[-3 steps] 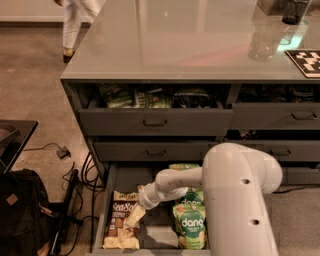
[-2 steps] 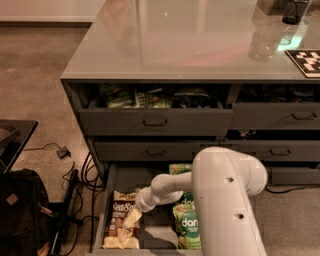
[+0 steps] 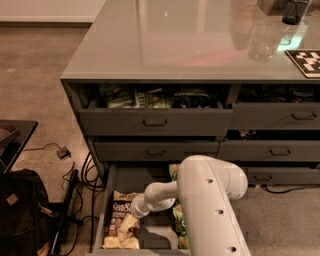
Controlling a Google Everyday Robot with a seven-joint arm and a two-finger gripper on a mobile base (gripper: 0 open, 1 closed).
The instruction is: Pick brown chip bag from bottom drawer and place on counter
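The brown chip bag [image 3: 120,222] lies flat in the left half of the open bottom drawer [image 3: 111,181], cream-yellow with a dark middle panel and white lettering. My white arm reaches down into the drawer from the lower right, and my gripper [image 3: 131,226] is right over the bag's lower right part, touching or nearly touching it. The big arm housing hides the right half of the drawer. The glossy grey-green counter [image 3: 165,40] tops the cabinet above.
Green bags [image 3: 176,215] show in the drawer beside the arm. The top left drawer [image 3: 150,120] stands ajar with green packets inside. A dark cup [image 3: 295,11] and a checkered marker [image 3: 306,62] sit on the counter. A black bag [image 3: 20,212] and cables lie on the floor at left.
The arm housing has shifted left and nearer the camera, covering more of the green bags. The gripper has moved slightly left and down onto the brown chip bag. A person at the top left has gone.
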